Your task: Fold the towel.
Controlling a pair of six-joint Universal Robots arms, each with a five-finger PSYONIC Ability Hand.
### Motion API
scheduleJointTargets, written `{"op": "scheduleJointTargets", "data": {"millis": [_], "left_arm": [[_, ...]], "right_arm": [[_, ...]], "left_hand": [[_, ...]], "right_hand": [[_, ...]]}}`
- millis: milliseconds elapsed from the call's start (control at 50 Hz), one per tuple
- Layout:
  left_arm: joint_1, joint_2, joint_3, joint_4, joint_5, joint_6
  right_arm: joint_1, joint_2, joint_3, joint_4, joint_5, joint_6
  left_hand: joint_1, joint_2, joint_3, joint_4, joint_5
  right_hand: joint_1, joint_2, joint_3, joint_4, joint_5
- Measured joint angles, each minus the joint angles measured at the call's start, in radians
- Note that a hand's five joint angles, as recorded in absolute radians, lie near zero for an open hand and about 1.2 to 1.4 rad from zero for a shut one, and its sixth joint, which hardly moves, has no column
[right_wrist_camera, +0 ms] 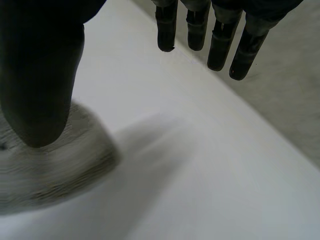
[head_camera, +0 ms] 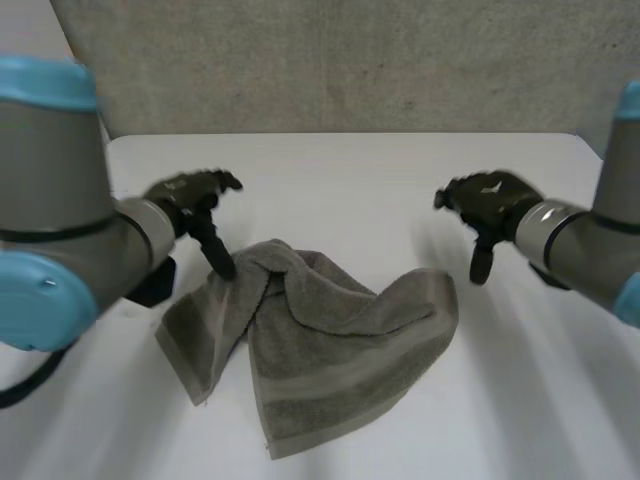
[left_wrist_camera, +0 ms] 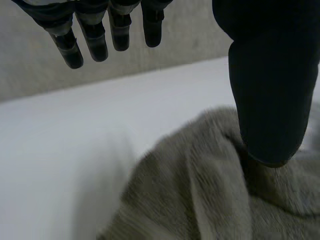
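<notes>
Left hand (head_camera: 187,193) unclenched, thumb above bunched towel (head_camera: 330,345), right hand (head_camera: 492,196) unclenched, beside towel

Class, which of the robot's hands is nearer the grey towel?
Left. The left hand has its thumb above the towel at its bunched fold; the right hand hangs just beside the opposite corner.

White table (head_camera: 350,180), mottled grey-beige wall (head_camera: 350,60) behind it

Soft, dim, even light, white table (head_camera: 360,170) palely lit
</notes>
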Motion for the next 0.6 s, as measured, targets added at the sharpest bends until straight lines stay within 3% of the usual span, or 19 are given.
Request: {"op": "scheduleJointTargets", "data": {"millis": [160,280,400,500,600], "left_arm": [[-0.026,-0.122,-0.041,0.105,-0.012,-0.042],[-0.03,-0.174,-0.069,0.21,-0.048,-0.04],[-0.03,-0.19,-0.077,0.299,-0.084,-0.03],[-0.028,-0.187,-0.058,0.341,-0.092,-0.014],[-0.028,-0.18,-0.002,0.35,-0.09,0.043]], "right_arm": [[0.028,0.14,0.014,-0.084,-0.081,0.038],[0.051,0.201,0.025,-0.163,-0.09,0.078],[0.064,0.214,0.023,-0.205,-0.084,0.088],[0.068,0.226,0.005,-0.217,-0.087,0.085],[0.07,0.249,-0.036,-0.218,-0.092,0.082]], "left_hand": [[0.107,0.104,0.098,0.099,0.076],[0.307,0.303,0.302,0.304,0.27],[0.642,0.64,0.635,0.637,0.598],[0.724,0.722,0.721,0.723,0.686],[0.802,0.801,0.801,0.803,0.759]], "right_hand": [[0.085,0.055,0.059,0.048,0.088],[0.393,0.375,0.374,0.36,0.391],[0.754,0.732,0.732,0.713,0.74],[1.048,1.01,1.004,1.001,1.037],[1.09,1.055,1.064,1.069,1.097]]}}
